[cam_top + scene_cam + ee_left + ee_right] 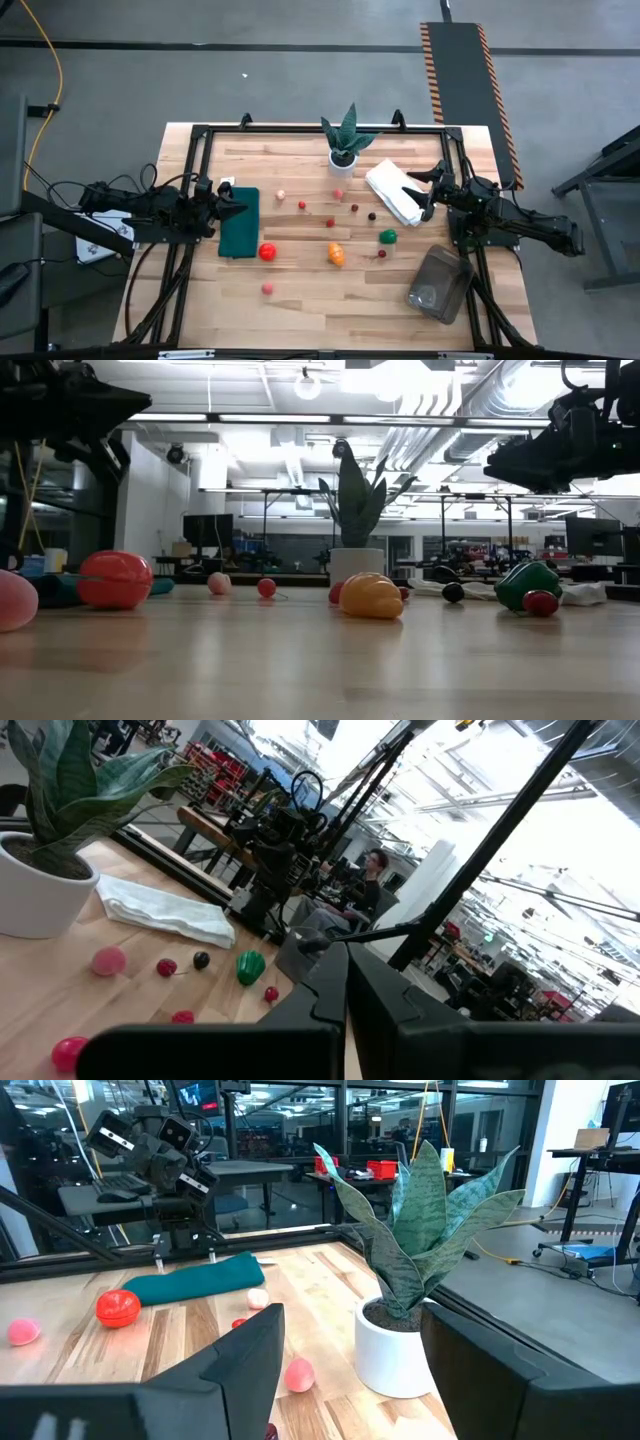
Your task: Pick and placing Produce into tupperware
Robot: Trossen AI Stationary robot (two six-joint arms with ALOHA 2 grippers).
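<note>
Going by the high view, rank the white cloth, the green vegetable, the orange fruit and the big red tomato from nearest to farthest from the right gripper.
From the right gripper:
1. White cloth, right beside it, partly under the fingers.
2. Green vegetable, just toward the table's front.
3. Orange fruit, near the table's middle.
4. Big red tomato, on the left arm's side, by the green mat.

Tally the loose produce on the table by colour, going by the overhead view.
Red pieces: 4
Pink pieces: 3
Dark red pieces: 2
Orange piece: 1
Green piece: 1
Total: 11, none in the tupperware. Shades of the smallest pieces are approximate.
</note>
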